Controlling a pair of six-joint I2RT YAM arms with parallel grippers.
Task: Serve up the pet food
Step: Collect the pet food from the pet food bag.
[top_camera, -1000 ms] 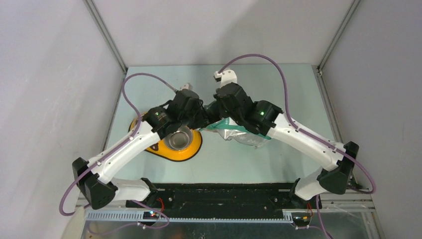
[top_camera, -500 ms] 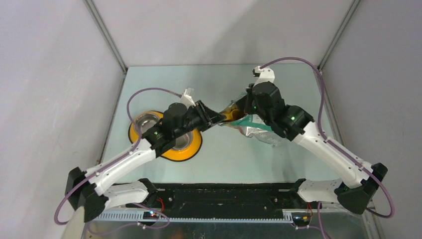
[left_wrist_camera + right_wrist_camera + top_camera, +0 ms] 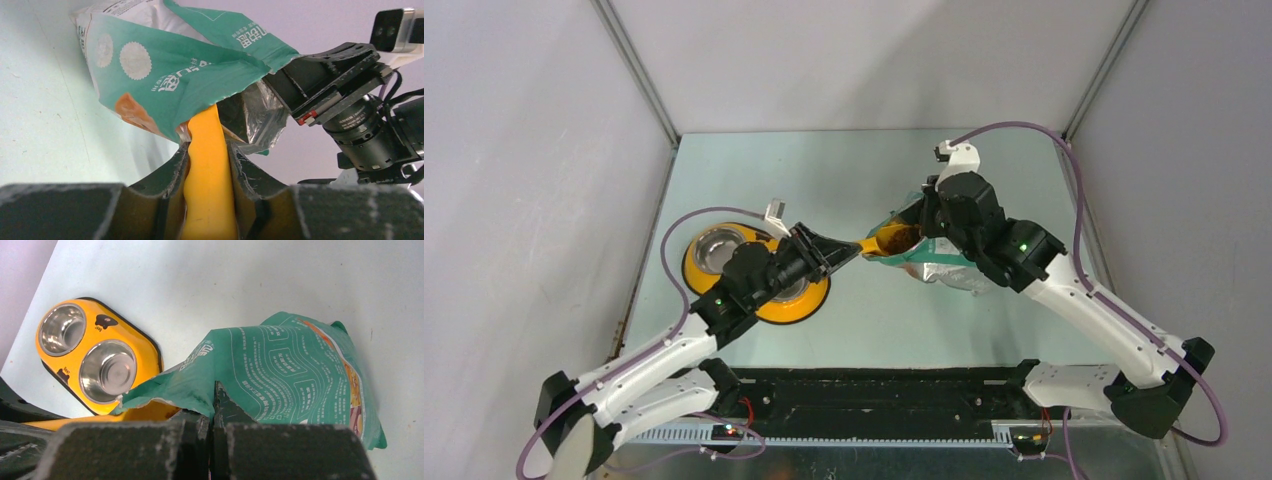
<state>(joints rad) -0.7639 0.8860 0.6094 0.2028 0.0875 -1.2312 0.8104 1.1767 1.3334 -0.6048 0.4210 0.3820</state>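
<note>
Pet food point(image 3: 898, 238) in the scoop point(image 3: 207, 150) — handle clamped by left fingers point(image 3: 169, 172), right fingers point(image 3: 227, 410) pinching the bag point(image 3: 280, 375) — may spill if tilted.

You've got a green bag point(image 3: 949, 268) held upright on the pale table point(image 3: 824, 180), with an orange scoop point(image 3: 882, 243) at its open mouth. Left of it sits your yellow feeder point(image 3: 819, 298), with two steel bowls point(image 3: 107, 371) set side by side.

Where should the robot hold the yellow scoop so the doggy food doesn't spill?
Grip the scoop by its long handle, from the end away from the bag, as the left tool does. Its cup sits at the bag's mouth holding brown kibble, so only the handle is free.
</note>
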